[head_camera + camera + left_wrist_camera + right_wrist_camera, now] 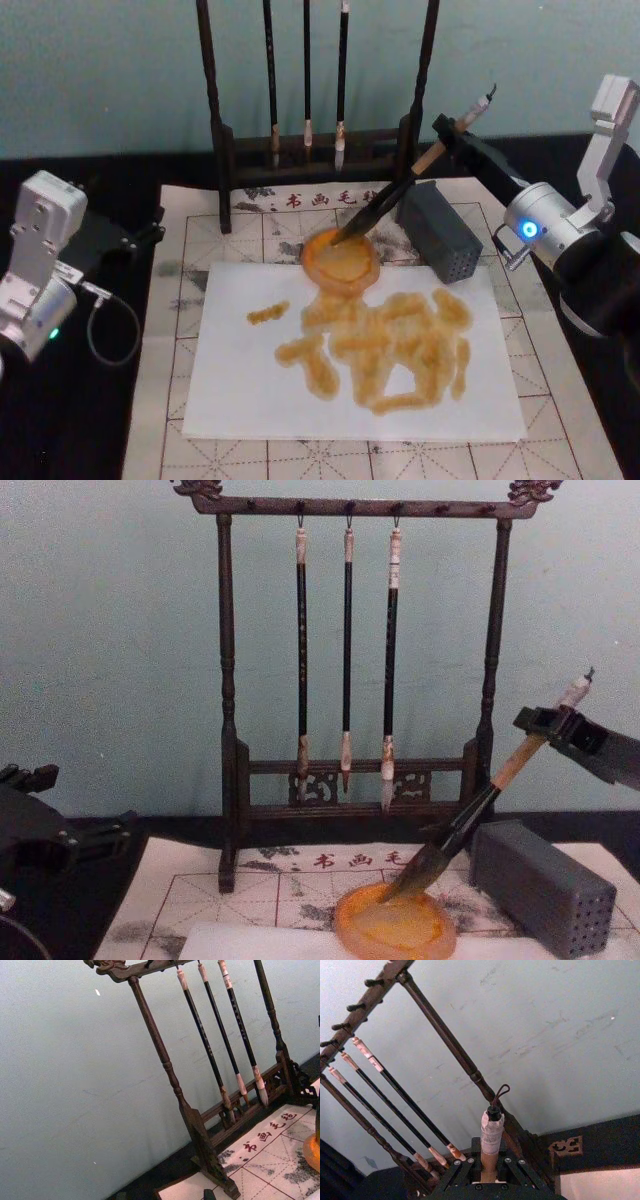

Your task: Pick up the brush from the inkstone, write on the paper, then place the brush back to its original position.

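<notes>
The right gripper reaches in from the right, raised above the table, and is closed on the brush, clamping the tan handle near its upper end. In the right wrist view the black jaws sit on either side of the handle, with the whitish end cap and its loop sticking out past them. The brush is tilted, its top leaning toward the robot's right and its dark bristle tip down in the inkstone, touching the dish's inner surface near the far rim. The inkstone (a round amber dish) sits at the far edge of the paper, overlapping that edge.

The paper is a white sheet lying flat on a grid mat with red lines. It carries several broad amber-brown strokes: 1 short mark toward the left and a dense cluster across the middle and right.

Just to the right of the inkstone lies a grey block with holes in its near end, close to the brush shaft but apart from it. Behind stands a dark wooden rack with 3 thin brushes hanging tip-down.

The left gripper is parked at the table's left edge, well apart from the paper; it is open.
</notes>
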Controlling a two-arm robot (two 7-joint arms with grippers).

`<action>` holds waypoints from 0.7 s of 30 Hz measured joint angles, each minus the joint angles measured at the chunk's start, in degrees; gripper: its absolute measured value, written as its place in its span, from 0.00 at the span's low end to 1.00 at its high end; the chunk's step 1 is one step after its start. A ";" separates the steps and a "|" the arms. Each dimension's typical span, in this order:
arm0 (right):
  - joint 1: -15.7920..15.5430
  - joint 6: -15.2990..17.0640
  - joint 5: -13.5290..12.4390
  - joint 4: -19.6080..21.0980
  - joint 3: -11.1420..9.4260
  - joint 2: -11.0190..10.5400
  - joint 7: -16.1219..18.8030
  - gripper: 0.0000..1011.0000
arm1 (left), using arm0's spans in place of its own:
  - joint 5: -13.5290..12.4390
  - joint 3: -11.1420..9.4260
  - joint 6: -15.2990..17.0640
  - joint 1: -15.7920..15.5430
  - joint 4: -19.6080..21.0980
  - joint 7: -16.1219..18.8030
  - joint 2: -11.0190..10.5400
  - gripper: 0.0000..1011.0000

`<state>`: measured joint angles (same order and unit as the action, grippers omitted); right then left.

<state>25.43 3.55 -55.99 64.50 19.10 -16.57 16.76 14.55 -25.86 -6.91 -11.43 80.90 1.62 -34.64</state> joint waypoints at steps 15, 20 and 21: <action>-1.64 -1.00 3.06 2.79 -1.57 -0.54 0.47 0.19 | 0.00 0.00 0.00 0.00 0.00 0.00 0.00 0.99; -2.13 -1.40 4.09 3.65 -1.96 -0.70 0.52 0.19 | 0.00 0.00 0.00 0.00 0.00 0.00 0.00 0.99; -2.32 -1.48 4.34 4.02 -2.12 -0.78 0.52 0.19 | 0.00 0.00 0.00 0.00 0.00 0.00 0.00 0.99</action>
<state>23.11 2.07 -51.65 68.52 16.98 -17.35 17.29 14.55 -25.86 -6.91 -11.43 80.90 1.62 -34.64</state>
